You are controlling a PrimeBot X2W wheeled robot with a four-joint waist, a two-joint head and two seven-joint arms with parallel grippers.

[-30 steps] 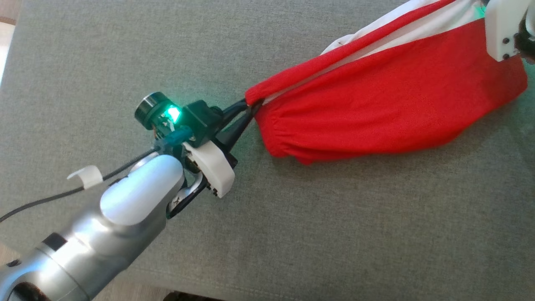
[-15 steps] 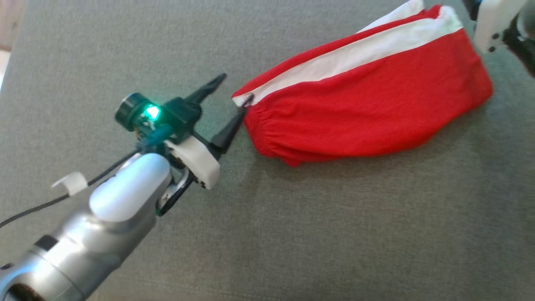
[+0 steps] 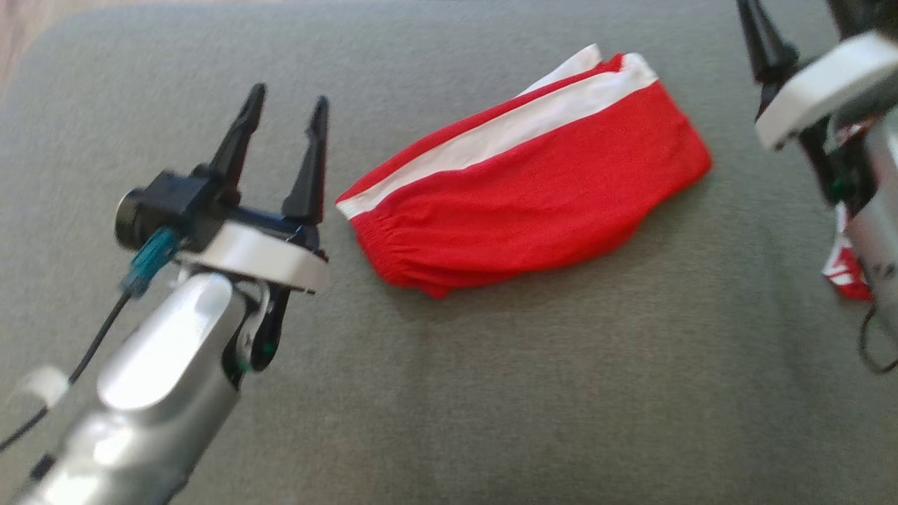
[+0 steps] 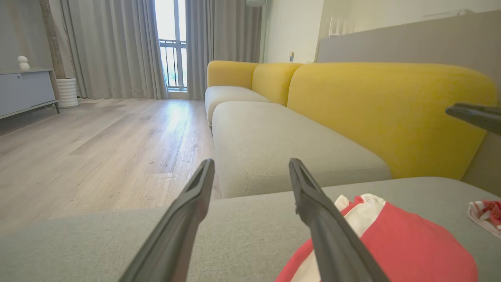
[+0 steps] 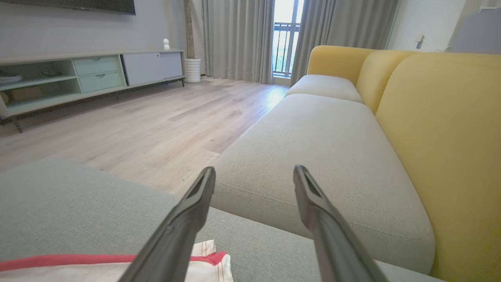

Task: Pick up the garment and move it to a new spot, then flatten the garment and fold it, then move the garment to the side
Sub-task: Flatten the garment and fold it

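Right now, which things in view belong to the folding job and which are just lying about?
Job: red-and-white garment, lying on the grey cushion.
Lying about: small red-and-white cloth, yellow sofa back, sideboard.

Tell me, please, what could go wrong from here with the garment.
1. The garment lies loosely folded on the sofa cushion; pinching one layer could open the fold.
2. The left end effector, open beside its elastic end, might drag it.
3. The second red-and-white cloth near the right arm could snag.
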